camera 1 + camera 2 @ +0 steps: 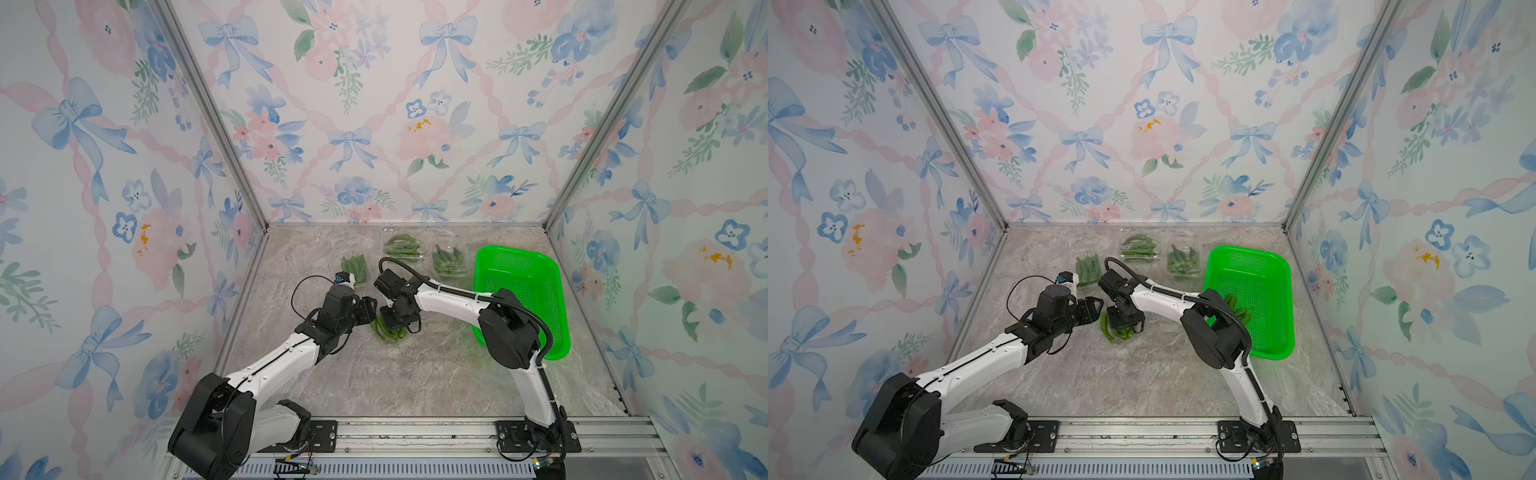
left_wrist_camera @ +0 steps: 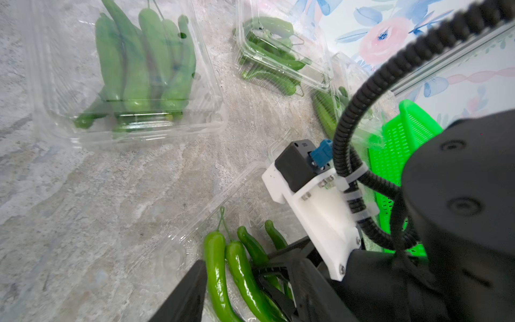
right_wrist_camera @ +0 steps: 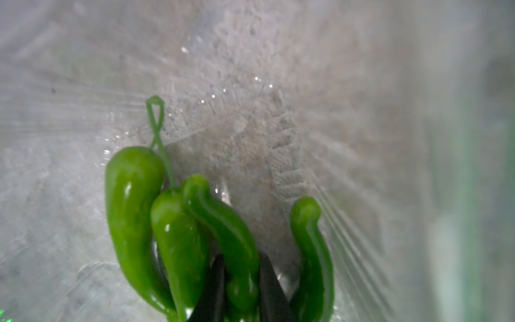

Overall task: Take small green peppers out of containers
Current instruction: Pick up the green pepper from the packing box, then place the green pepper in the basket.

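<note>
— How much has been taken out?
— A few small green peppers point(image 1: 1233, 305) are already laid in the green basket point(image 1: 1266, 270) on the right. Three far containers point(image 1: 422, 253) are still filled.
— And the near container point(image 2: 237, 181)?
— A pepper point(image 3: 223, 220) there is pinched by the right gripper point(image 3: 241, 260). The left gripper point(image 1: 1091, 309) is just left of it, and it holds nothing.

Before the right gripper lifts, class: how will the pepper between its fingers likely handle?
The green pepper has glossy skin, so it may slip. Its curved body could pivot in the right gripper. Being slender, it is probably light.
</note>
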You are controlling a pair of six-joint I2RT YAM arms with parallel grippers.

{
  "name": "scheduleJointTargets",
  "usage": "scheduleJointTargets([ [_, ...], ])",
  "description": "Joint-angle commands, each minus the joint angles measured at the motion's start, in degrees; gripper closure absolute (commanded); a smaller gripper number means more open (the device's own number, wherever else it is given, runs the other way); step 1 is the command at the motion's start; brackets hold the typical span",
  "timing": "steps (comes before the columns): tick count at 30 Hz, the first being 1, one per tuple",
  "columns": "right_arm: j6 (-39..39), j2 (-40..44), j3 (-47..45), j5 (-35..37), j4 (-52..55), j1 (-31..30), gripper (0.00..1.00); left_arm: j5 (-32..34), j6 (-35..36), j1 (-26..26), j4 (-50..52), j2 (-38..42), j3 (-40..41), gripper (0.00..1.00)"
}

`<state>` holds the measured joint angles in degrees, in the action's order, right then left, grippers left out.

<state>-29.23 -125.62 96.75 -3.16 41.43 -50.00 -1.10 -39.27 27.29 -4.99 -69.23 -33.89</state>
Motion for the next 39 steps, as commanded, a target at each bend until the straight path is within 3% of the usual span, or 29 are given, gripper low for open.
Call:
scheduleJointTargets([
  [1,0.25,1.14,1.44,1.64,3.16,-0.59,0.83,-0.53,-0.46,-0.47,0.34,-0.64,-1.12,0.44],
  [18,0.67,14.29,1.23,5.77,6.01,-0.23,0.84,-0.53,-0.33,-0.48,0.43,-2.91,-7.5,0.44],
  [24,1.15,23.23,-1.61,8.85,7.0,2.27,0.84,-2.64,-0.28,-0.22,0.39,-6.0,-11.44,0.44],
  [31,2.23,37.82,-9.62,10.33,7.34,11.42,0.83,-2.91,0.23,5.22,0.38,-13.67,-20.17,0.44],
  [39,4.85,48.0,-21.2,7.01,6.33,30.95,0.8,-4.76,0.71,15.0,0.41,-29.05,-34.44,0.46],
])
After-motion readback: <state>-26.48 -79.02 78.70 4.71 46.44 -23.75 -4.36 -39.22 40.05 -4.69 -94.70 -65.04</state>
